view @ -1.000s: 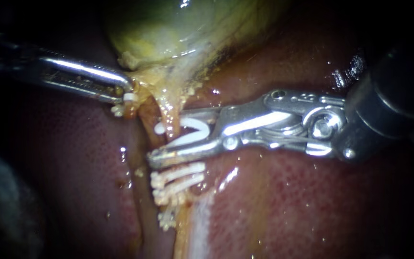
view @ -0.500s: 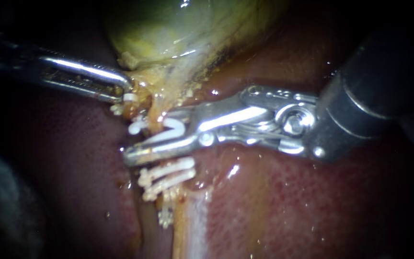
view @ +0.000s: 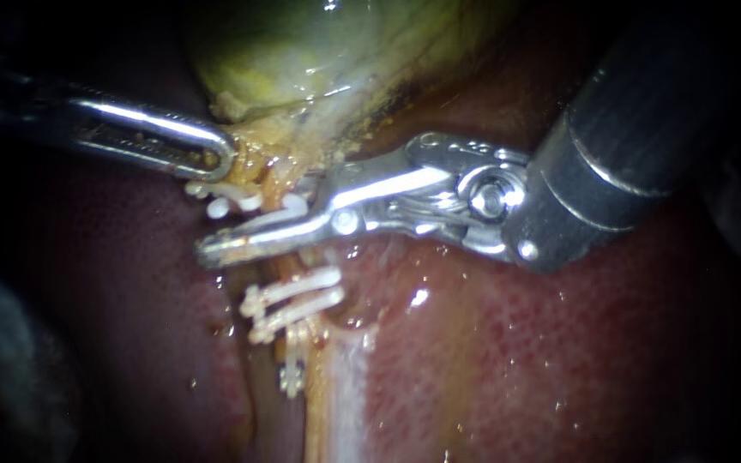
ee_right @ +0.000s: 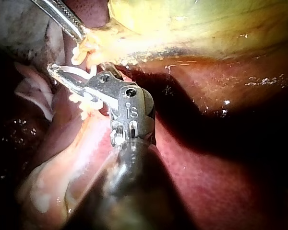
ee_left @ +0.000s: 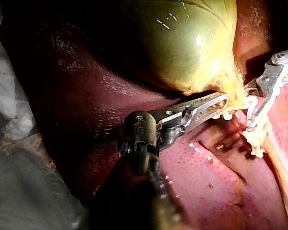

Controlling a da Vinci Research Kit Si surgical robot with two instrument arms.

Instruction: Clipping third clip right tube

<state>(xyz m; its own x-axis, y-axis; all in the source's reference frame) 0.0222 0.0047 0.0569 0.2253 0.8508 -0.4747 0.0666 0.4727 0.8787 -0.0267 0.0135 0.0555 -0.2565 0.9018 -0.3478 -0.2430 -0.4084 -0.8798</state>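
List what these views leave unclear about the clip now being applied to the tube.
- Endoscope view: the right instrument covers much of the new clip; whether it has latched on the tube is hidden.
- Right wrist view: the older clips are mostly behind that instrument.
- Left wrist view: the right instrument is cut off by the edge.

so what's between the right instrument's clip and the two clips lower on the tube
Just a short bare stretch of tube, shown in the endoscope view; the right instrument's clip and the two clips do not touch.
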